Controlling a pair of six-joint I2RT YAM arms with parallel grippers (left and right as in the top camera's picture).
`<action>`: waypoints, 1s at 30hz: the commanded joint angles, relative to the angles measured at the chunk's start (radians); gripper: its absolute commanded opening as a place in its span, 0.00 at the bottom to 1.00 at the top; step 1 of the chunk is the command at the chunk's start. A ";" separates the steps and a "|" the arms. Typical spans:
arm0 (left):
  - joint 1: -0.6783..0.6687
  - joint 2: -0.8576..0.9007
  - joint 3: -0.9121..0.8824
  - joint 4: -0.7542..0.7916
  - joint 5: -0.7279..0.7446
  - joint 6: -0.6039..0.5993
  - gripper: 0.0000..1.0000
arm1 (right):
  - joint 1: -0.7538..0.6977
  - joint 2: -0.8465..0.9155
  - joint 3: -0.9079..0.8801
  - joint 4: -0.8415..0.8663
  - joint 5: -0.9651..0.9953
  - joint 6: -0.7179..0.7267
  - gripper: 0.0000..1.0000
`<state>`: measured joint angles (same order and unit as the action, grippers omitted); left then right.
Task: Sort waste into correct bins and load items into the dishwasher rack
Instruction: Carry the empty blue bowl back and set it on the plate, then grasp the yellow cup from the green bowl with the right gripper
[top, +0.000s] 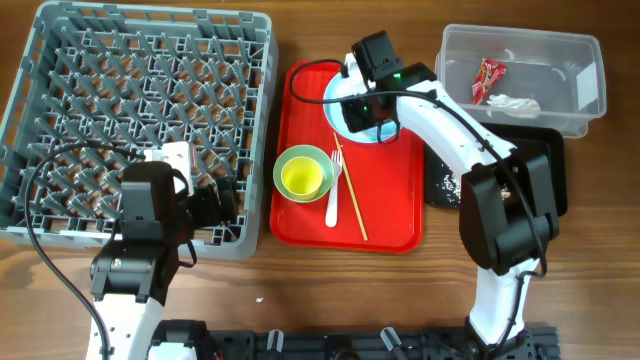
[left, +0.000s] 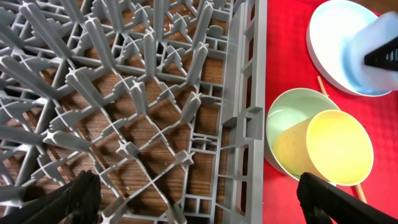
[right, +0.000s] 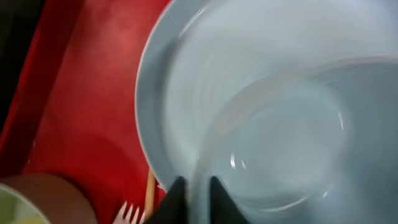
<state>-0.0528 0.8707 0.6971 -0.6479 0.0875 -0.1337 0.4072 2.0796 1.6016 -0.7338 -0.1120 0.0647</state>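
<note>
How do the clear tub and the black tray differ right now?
The clear tub is see-through and tall-walled; the black tray is opaque and shallower. The clear tub holds a red wrapper and a white napkin; the black tray's visible part shows only pale crumbs. The clear tub is in full view, while the right arm crosses over the black tray. Both are rectangular and sit right of the red serving tray.
</note>
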 joint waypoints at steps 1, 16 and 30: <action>0.005 0.000 0.018 0.003 0.013 -0.009 1.00 | 0.001 0.011 0.014 -0.038 -0.068 -0.009 0.41; 0.005 0.000 0.018 0.003 0.012 -0.009 1.00 | 0.002 -0.203 0.121 -0.166 -0.232 0.056 0.56; 0.005 0.000 0.018 0.002 0.012 -0.009 1.00 | 0.170 -0.169 0.014 -0.303 -0.139 0.208 0.56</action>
<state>-0.0528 0.8707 0.6971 -0.6479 0.0875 -0.1337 0.5385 1.8683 1.6577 -1.0351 -0.3233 0.1787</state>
